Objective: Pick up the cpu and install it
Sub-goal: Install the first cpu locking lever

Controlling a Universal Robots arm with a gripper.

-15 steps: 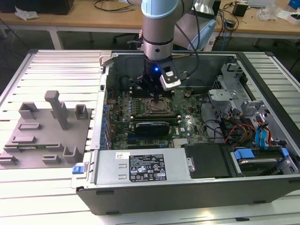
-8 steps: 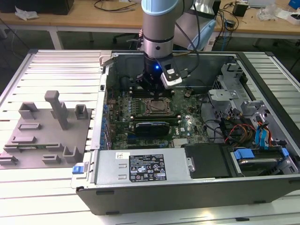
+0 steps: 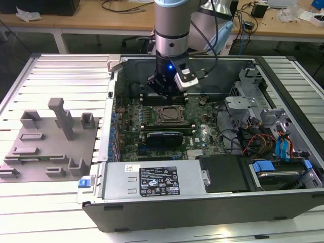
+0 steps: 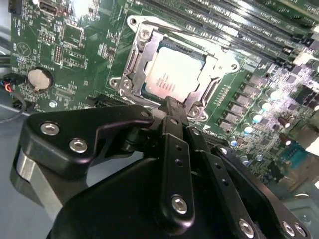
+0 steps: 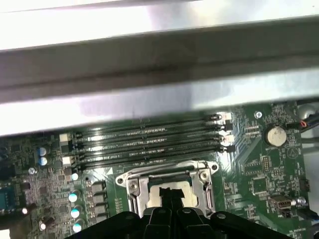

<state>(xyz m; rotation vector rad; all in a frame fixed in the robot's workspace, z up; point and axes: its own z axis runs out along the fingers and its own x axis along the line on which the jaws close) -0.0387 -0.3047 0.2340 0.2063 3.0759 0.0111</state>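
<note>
Noted: cpu (image 4: pixel 174 74) seated flat within metal socket frame (image 4: pixel 137 59) on motherboard (image 4: pixel 75 40) inside open computer case (image 3: pixel 181 103), claw (image 4: pixel 172 107) poised directly above, fingers apparently drawn together and empty, chip thus resting unsupported.

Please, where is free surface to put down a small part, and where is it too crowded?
Free: the ribbed metal table behind the grey fixture plate, and the strip in front of it. Crowded: the computer case, where the gripper hangs by the cpu.
</note>
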